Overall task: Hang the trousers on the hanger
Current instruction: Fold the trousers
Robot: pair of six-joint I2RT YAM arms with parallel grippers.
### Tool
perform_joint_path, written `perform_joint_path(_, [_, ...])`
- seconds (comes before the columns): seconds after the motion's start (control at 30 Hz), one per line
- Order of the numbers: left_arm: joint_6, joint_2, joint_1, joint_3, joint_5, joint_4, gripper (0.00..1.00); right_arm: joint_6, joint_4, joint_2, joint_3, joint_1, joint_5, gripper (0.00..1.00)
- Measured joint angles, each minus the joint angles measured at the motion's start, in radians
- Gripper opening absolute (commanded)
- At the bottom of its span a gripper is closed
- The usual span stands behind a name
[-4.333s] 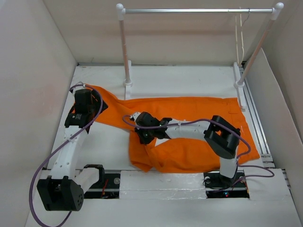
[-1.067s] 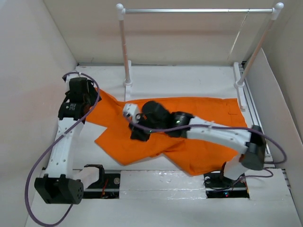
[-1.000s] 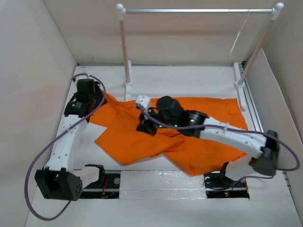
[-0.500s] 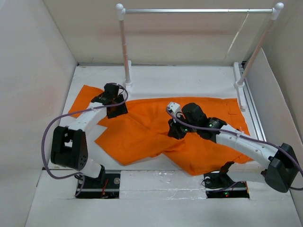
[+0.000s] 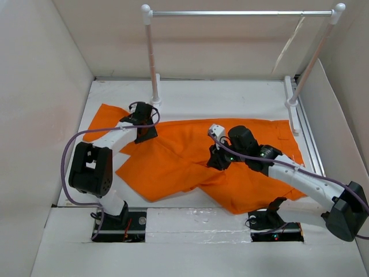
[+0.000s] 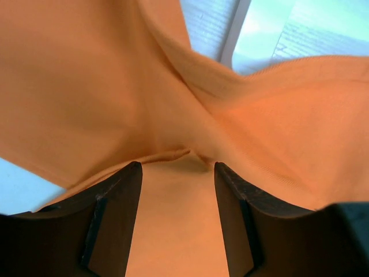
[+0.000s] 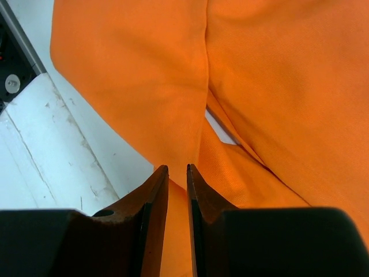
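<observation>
Trousers (image 5: 190,161) lie spread flat on white table (image 5: 230,95). Left wrist view alone shows left gripper (image 6: 176,173) fingers spread, fold of orange cloth bunched just ahead. Right wrist view shows right gripper (image 7: 176,173) jaws slightly apart — nothing between. Hanger (image 5: 290,43) hangs on rack bar (image 5: 242,12). Since half a second ago left arm edged right; right gripper barely shifted. White walls around.

Top external: looks down from above and behind the arm bases, facing the far wall; it takes in the whole table (image 5: 230,92) and the rack (image 5: 242,12).
Left wrist: sits just behind its own fingers (image 6: 118,213), pressed very close to the trousers (image 6: 86,86).
Right wrist: looks down past its fingers (image 7: 151,216), close over the trousers (image 7: 277,81) and the table's near edge (image 7: 40,150).
Shared: all three see the trousers (image 5: 173,161); the overhead view also shows both wrists.
</observation>
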Motion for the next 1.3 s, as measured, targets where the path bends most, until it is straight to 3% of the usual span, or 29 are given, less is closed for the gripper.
perform_joint_path(0.17, [-0.005, 0.039, 0.0, 0.013, 0.002, 0.03, 0.45, 0.001, 0.004, 0.0, -0.013, 0.002, -0.021, 0.25])
perform_joint_path(0.27, [-0.008, 0.059, 0.0, 0.013, 0.001, 0.037, 0.29, 0.001, 0.01, 0.0, -0.013, 0.003, -0.026, 0.25])
perform_joint_path(0.3, [-0.009, 0.063, 0.0, 0.013, 0.0, 0.039, 0.16, 0.001, 0.012, 0.0, -0.013, 0.003, -0.027, 0.25])
perform_joint_path(0.43, [-0.013, 0.068, 0.0, 0.015, -0.009, 0.032, 0.05, 0.001, 0.015, 0.0, -0.013, 0.003, -0.029, 0.25])
perform_joint_path(0.63, [-0.019, 0.04, -0.001, 0.019, -0.055, -0.021, 0.0, -0.003, 0.014, 0.005, -0.013, 0.003, -0.025, 0.38])
perform_joint_path(0.7, [-0.019, 0.003, -0.001, 0.019, -0.076, -0.055, 0.0, -0.006, 0.005, 0.011, -0.013, -0.005, -0.017, 0.47])
perform_joint_path(0.93, [-0.02, -0.249, 0.034, 0.053, -0.145, -0.206, 0.0, -0.016, -0.042, 0.008, -0.013, -0.084, 0.021, 0.58])
perform_joint_path(1.03, [-0.031, -0.349, 0.046, 0.148, -0.21, -0.294, 0.0, -0.015, -0.066, -0.012, -0.013, -0.122, 0.04, 0.6])
perform_joint_path(1.3, [-0.074, -0.471, 0.045, 0.575, -0.422, -0.446, 0.0, 0.001, -0.093, -0.108, -0.063, -0.223, 0.062, 0.63])
